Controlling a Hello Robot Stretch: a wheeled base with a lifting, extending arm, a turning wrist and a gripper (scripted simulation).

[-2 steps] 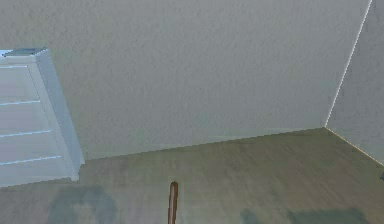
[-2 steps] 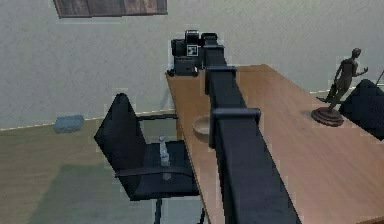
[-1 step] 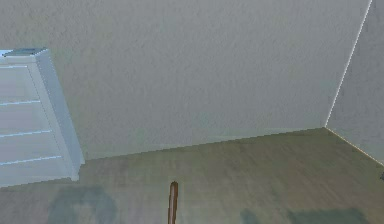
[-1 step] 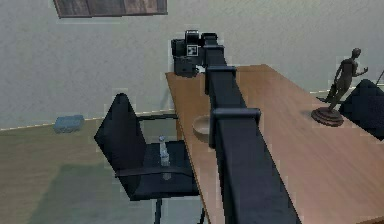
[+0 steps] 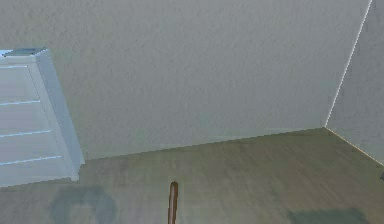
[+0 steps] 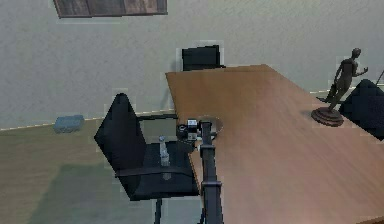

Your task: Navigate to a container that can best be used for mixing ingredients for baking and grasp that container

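In the arm side view the dark arm rises from the bottom edge along the near edge of a brown wooden table. At its far end sit the white marked squares, and left of them the gripper reaches over the seat of a black office chair. With the chair seat right behind the fingers, I cannot tell whether the gripper holds anything.
A dark statue stands on the table's right side. More black chairs stand at the far end and right edge. A small blue thing lies by the wall. The forward view has a white cabinet at left and a thin brown rod on the floor.
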